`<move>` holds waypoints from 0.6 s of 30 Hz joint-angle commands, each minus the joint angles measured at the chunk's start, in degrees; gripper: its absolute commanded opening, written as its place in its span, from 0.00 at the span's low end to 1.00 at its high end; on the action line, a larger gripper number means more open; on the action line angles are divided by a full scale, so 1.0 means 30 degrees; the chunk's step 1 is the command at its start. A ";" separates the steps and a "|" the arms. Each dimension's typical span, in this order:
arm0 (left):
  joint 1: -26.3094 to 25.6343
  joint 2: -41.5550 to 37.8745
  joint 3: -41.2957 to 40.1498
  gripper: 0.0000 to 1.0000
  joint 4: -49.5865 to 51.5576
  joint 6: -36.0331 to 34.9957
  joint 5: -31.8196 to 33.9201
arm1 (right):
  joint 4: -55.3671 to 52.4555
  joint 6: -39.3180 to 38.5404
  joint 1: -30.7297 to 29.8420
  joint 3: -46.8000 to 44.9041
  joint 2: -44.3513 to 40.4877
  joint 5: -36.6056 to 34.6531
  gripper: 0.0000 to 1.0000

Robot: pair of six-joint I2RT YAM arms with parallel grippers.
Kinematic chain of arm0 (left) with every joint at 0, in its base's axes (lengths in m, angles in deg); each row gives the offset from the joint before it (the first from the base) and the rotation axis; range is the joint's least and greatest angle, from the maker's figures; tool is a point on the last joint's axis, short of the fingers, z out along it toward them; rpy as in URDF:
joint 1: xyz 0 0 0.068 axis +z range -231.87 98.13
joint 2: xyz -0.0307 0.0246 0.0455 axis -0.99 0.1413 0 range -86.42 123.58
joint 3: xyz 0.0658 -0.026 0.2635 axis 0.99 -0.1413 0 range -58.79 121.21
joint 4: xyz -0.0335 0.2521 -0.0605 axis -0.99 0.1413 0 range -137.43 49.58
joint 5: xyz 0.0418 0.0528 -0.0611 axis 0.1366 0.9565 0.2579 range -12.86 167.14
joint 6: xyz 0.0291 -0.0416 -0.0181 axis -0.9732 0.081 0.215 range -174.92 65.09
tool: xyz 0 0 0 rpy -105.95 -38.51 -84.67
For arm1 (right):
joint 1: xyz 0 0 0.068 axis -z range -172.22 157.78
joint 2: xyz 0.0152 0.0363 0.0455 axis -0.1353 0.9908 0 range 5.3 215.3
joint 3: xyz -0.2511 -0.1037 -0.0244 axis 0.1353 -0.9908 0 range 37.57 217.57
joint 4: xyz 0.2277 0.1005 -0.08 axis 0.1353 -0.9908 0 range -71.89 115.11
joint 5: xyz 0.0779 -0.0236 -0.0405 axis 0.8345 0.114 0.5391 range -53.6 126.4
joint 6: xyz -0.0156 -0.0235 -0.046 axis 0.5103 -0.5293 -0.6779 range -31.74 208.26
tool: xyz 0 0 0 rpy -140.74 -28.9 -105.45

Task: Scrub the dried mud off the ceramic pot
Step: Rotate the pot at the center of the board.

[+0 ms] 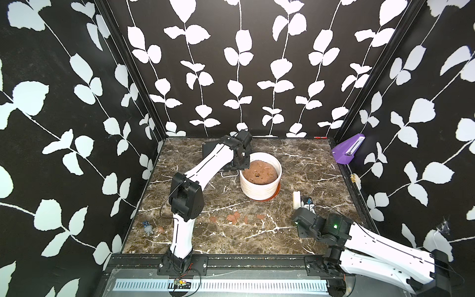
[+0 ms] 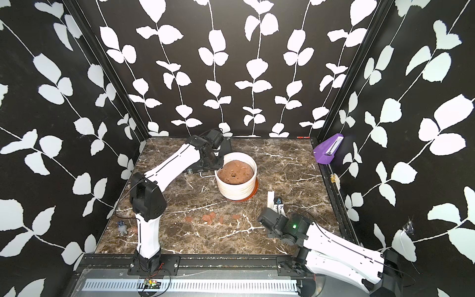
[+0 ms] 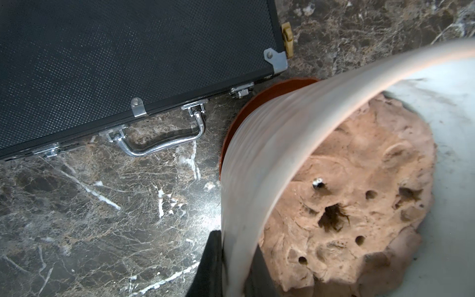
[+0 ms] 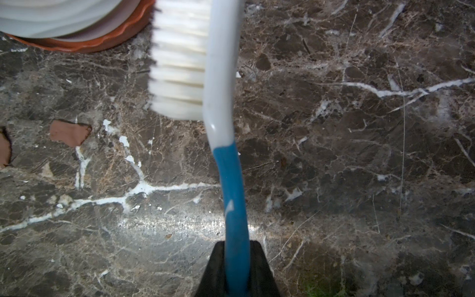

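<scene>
Inspection of the marble-patterned worktop (image 1: 308,167): the ceramic pot (image 1: 259,186), white and ribbed, stands upright on its orange saucer (image 1: 276,191) slightly behind the centre of the surface, as both top views show. A lumpy brown mass (image 1: 259,173) with a hole near its middle fills the inside of the pot. The left pincer (image 3: 235,270) is clenched on the pot's wall at the rim on the side facing the black case (image 3: 128,64), one finger (image 3: 209,267) outside the wall and the other inside; the case lies flat just beside the saucer, its chrome handle turned toward the front of the worktop. The right pincer (image 4: 237,267) is clenched on the blue handle of a brush (image 4: 226,167), which it holds low over the worktop to the front right of the pot. The brush's white bristles (image 4: 177,64) face sideways, and in a top view the brush head (image 1: 297,199) stands near the saucer but apart from the pot wall. The dried mud (image 1: 233,217) lies as several reddish-brown blotches in a loose row on the worktop in front of the pot, between the two arms; two blotches show in the right wrist view. A further blotch (image 1: 161,229) lies near the front left edge, beside a small grey-blue figure (image 1: 148,228).
</scene>
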 commanded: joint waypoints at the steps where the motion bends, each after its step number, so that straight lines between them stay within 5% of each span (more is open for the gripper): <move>1: -0.0148 -0.1743 -0.0505 0.00 -0.2909 0.1342 -0.3253 | -0.0080 0.0372 0.0170 -0.0177 -0.0402 -0.0298 0.00; 9: -0.0514 -0.1992 -0.0788 0.00 -0.3102 0.1815 -0.3249 | 0.0205 0.0404 0.0156 -0.0386 -0.0371 -0.0090 0.00; 18: -0.0792 -0.2638 -0.1109 0.00 -0.3819 0.5457 -0.2958 | 0.0266 0.0481 0.0156 -0.0494 -0.0404 -0.0090 0.00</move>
